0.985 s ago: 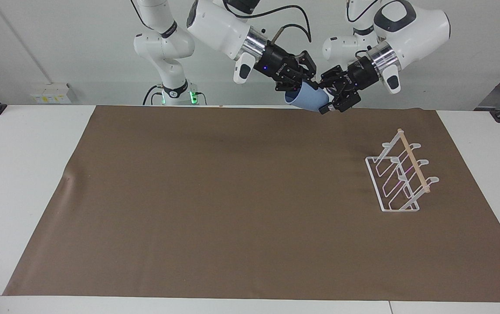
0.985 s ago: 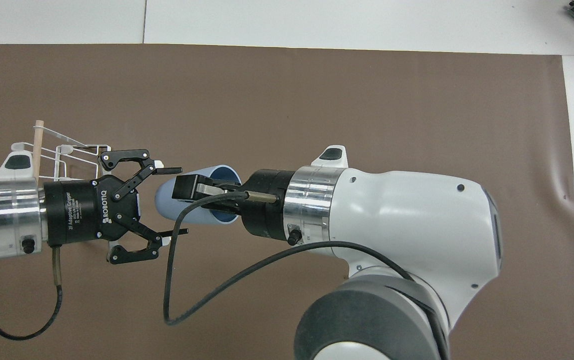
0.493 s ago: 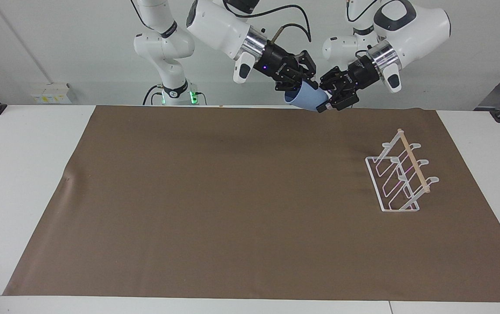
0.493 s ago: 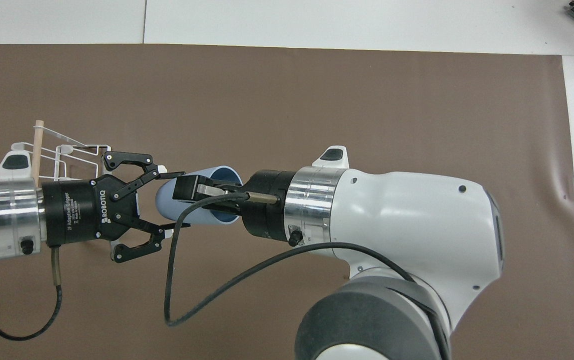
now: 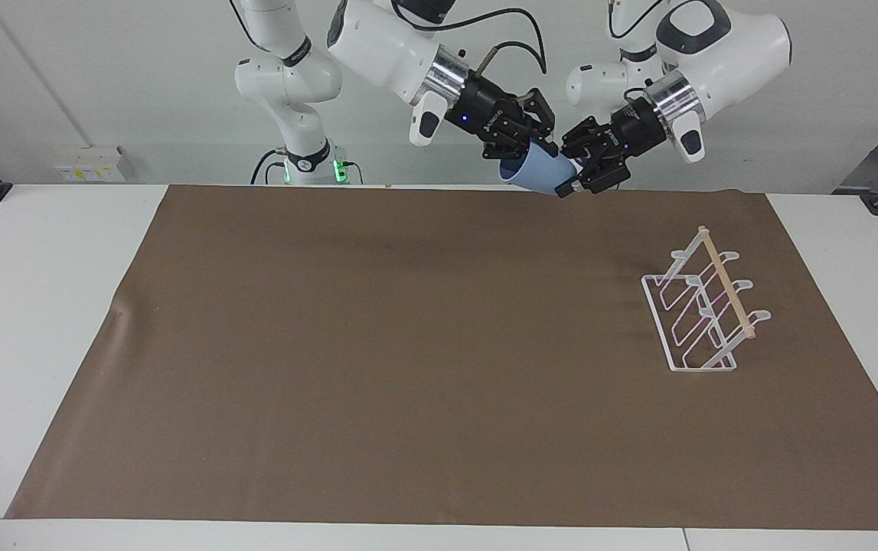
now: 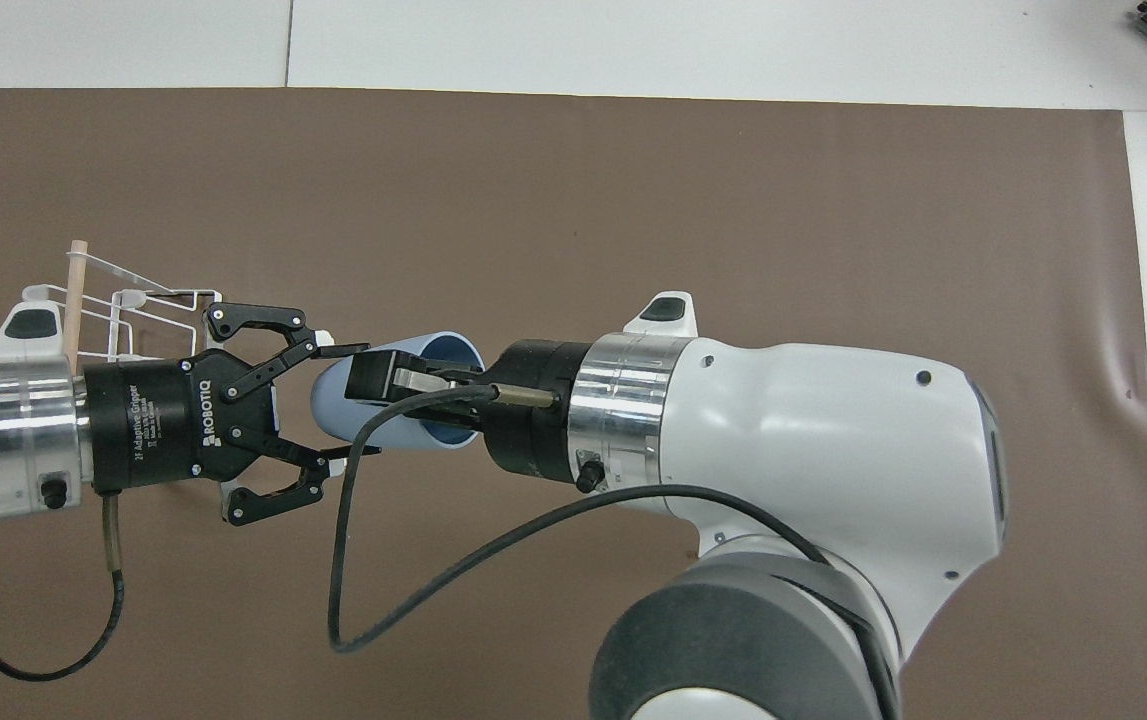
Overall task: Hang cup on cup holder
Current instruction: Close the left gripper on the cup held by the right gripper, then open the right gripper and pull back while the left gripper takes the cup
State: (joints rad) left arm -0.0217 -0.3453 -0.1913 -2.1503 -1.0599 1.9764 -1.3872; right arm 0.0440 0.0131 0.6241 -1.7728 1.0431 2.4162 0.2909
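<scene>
Right gripper (image 6: 403, 385): letting go of cup (image 6: 373, 415) rim.
Left gripper (image 6: 338, 400): closed round cup base.
Advice: confirm left grip before right moves away.

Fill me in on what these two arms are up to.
A handover in mid-air. The right gripper is letting go of the cup's rim, one finger inside, the cup lying sideways with its base toward the left gripper. The left gripper's fingers sit on either side of the cup's base; they have clamped it. All this is above the brown mat's edge nearest the robots. The cup holder stands bare on the mat toward the left arm's end.
</scene>
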